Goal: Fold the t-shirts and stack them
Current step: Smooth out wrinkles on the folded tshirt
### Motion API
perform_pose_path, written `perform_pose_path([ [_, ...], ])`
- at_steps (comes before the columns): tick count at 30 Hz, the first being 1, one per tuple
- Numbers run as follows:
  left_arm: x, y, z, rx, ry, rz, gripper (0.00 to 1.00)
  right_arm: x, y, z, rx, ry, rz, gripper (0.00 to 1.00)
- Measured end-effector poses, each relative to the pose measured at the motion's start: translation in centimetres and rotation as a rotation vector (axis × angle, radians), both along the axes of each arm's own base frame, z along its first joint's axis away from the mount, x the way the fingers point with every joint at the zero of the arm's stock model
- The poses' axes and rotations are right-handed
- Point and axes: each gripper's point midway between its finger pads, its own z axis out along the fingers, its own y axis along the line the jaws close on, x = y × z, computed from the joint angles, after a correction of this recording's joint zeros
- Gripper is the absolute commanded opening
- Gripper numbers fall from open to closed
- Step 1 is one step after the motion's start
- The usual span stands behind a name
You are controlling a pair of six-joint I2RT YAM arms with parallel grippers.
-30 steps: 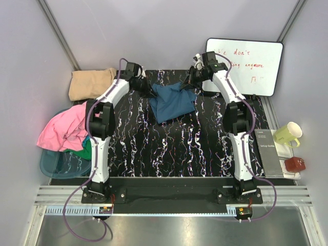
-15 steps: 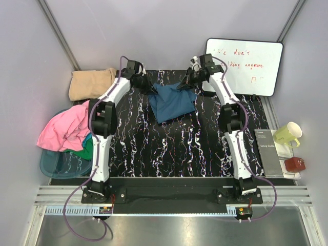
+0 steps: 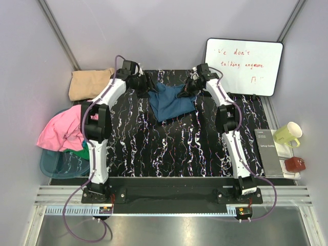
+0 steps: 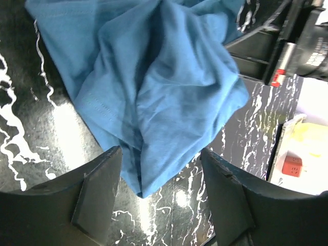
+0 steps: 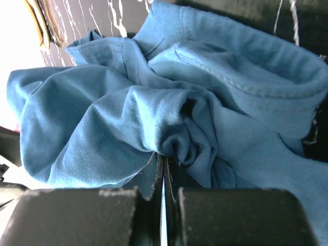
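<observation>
So, blue shirt (image 3: 171, 101): it lay crumpled on the black mat (image 3: 169, 148) with white squiggles. It was toward 12 o'clock from the mat's middle, between the two grippers.
Left gripper (image 3: 147, 87): it sat at the blue shirt's 10 o'clock corner. In the left wrist view (image 4: 160, 156) its two fingers stood wide apart. A pointed end of the blue cloth showed in the gap between them, and it was not squeezed.
Right gripper (image 3: 187, 88): it sat at the blue shirt's 1 o'clock corner. In the right wrist view (image 5: 163, 163) its fingers were pressed together, with a little bunch of blue cloth pinched at the tips.
Tan shirt (image 3: 91, 83): it was a soft pile at 10 o'clock, on the mat's corner and well apart from the blue shirt.
Pink shirt (image 3: 64, 130): it was at 9 o'clock, flopped over the rim of a blue-green tub (image 3: 56, 166).
Green shirt (image 3: 84, 149): it peeked out from under the pink shirt, by the tub.
Whiteboard (image 3: 245, 59): it stood at 1 o'clock and had red writing on it.
Mug (image 3: 288, 134): it was pale yellow-green, at 3 o'clock, beside a grey booklet (image 3: 270, 152).
Red box (image 3: 295, 164): it was small, at 4 o'clock, near the mug.
</observation>
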Motion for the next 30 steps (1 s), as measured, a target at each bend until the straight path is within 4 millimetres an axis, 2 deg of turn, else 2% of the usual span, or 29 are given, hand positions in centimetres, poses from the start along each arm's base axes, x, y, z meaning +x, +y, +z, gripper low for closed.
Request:
perform_pose_path([
  [1, 0.2, -0.1, 0.2, -0.003, -0.009, -0.001, 0.51, 0.2, 0.0, 0.0, -0.001, -0.007, -0.004, 0.0],
  [4, 0.8, -0.4, 0.1, -0.013, -0.01, -0.001, 0.34, 0.3, 0.0, 0.0, -0.002, -0.008, -0.009, 0.0],
  [6, 1.9, -0.7, -0.2, -0.022, -0.017, -0.003, 0.34, 0.3, 0.0, 0.0, -0.002, -0.01, -0.009, 0.0],
  [7, 2.4, -0.9, -0.5, -0.026, -0.022, -0.004, 0.39, 0.3, 0.0, -0.1, -0.002, -0.01, -0.01, 0.0],
  [11, 3.5, -1.3, -2.9, -0.031, 0.008, 0.001, 0.51, 0.3, 0.0, -0.4, -0.001, -0.008, -0.009, 0.0],
  [13, 3.6, -1.4, -4.2, -0.032, 0.034, 0.004, 0.51, 0.3, -0.1, -0.5, -0.001, -0.007, -0.01, 0.0],
  [19, 4.4, -2.2, -6.0, -0.051, 0.064, 0.014, 0.32, 0.3, -0.2, -0.5, 0.0, -0.008, -0.011, 0.0],
  [22, 5.1, -2.8, -5.9, -0.072, 0.056, 0.017, 0.12, 0.3, -0.2, -0.5, 0.0, -0.009, -0.011, 0.0],
  [25, 5.3, -3.2, -5.5, -0.087, 0.048, 0.021, 0.0, 0.2, -0.3, -0.6, 0.001, -0.006, -0.011, 0.0],
  [30, 5.6, -3.4, -5.2, -0.092, 0.029, 0.014, 0.0, 0.2, -0.4, -0.7, -0.001, -0.007, -0.01, 0.0],
])
